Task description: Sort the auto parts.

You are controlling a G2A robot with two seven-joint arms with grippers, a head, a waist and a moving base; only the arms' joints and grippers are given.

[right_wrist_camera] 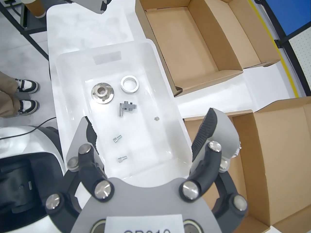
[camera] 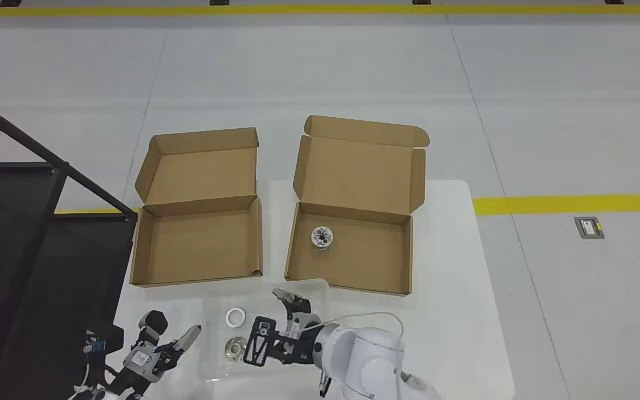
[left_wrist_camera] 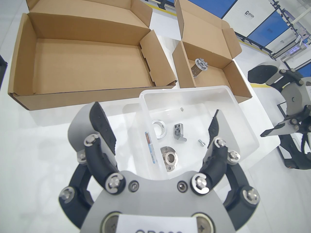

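A clear plastic bin (left_wrist_camera: 233,103) (right_wrist_camera: 170,78) (camera: 305,290) holds loose metal parts: a ring (left_wrist_camera: 159,128) (right_wrist_camera: 129,84) (camera: 236,317), a round flange (left_wrist_camera: 169,158) (right_wrist_camera: 102,93) (camera: 235,349), a small bracket (left_wrist_camera: 179,132) (right_wrist_camera: 126,108) and two short bolts (right_wrist_camera: 116,139). My left gripper (left_wrist_camera: 158,127) (camera: 172,332) hangs open at the bin's near left end. From the bin's other end my right gripper (right_wrist_camera: 148,132) (camera: 275,315) stands open above it. The left cardboard box (camera: 197,240) (left_wrist_camera: 85,61) is bare inside. A toothed metal part (camera: 322,237) (left_wrist_camera: 200,66) lies in the right box (camera: 350,255).
Both boxes stand just behind the bin with their lids folded back. A black frame (camera: 50,250) borders the table's left side. A paper cup (right_wrist_camera: 34,7) stands off the table on that side. Bare white tabletop lies right of the bin.
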